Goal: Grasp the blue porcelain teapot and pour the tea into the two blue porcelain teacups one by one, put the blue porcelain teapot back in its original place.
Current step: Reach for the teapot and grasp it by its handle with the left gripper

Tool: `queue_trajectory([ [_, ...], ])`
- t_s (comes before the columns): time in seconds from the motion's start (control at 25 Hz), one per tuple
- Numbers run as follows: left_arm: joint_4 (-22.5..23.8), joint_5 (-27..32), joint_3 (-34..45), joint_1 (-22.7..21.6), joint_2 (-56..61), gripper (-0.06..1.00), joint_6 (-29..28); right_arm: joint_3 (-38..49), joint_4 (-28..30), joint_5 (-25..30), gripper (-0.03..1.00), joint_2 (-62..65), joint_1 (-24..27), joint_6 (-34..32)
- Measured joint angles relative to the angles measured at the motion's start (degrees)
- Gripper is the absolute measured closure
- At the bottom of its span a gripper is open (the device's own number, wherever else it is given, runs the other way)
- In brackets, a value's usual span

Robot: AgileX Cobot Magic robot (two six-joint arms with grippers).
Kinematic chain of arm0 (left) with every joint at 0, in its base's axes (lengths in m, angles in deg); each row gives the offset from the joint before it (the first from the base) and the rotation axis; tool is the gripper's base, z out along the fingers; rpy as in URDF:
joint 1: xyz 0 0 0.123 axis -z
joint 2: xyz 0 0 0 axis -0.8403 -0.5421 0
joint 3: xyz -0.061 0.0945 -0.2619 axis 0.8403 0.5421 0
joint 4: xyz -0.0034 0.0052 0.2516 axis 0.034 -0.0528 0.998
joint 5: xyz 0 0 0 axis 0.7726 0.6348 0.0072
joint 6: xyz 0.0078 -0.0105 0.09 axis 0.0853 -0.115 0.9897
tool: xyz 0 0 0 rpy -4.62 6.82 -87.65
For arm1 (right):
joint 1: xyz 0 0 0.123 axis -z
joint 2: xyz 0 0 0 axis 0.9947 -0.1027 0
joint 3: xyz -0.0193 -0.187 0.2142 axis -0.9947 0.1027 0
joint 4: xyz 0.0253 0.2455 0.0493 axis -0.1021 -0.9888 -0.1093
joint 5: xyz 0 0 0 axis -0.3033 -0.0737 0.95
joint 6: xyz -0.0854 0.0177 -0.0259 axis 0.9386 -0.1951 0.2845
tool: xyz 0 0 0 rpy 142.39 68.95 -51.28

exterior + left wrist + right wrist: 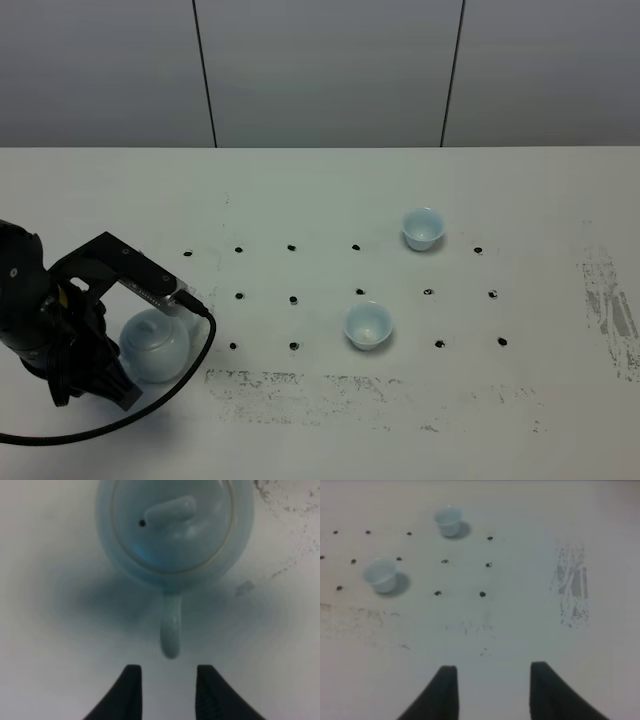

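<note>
The pale blue porcelain teapot [155, 345] stands on the white table at the front left. In the left wrist view I see its lid and body [172, 527] from above, with its loop handle [170, 630] pointing toward my fingers. My left gripper [167, 690] is open, just short of the handle, not touching it. Two pale blue teacups stand upright: one near the table's middle [368, 324], one farther back right [423, 228]. Both also show in the right wrist view [381, 574] [448, 520]. My right gripper [490, 692] is open and empty, out of the exterior view. No tea is visible.
Black dots in a grid [293, 299] mark the table. Scuffed grey patches lie along the front [300, 385] and at the right [610, 305]. The left arm's black cable [150, 400] loops beside the teapot. A grey panelled wall [320, 70] stands behind.
</note>
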Motion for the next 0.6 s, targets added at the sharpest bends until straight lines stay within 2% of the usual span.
queue_trajectory([
  [0.6,-1.5,-5.1,0.0,0.0,-4.8,0.66,0.3,0.0,0.0,0.0,0.64,0.0,0.0,0.0],
])
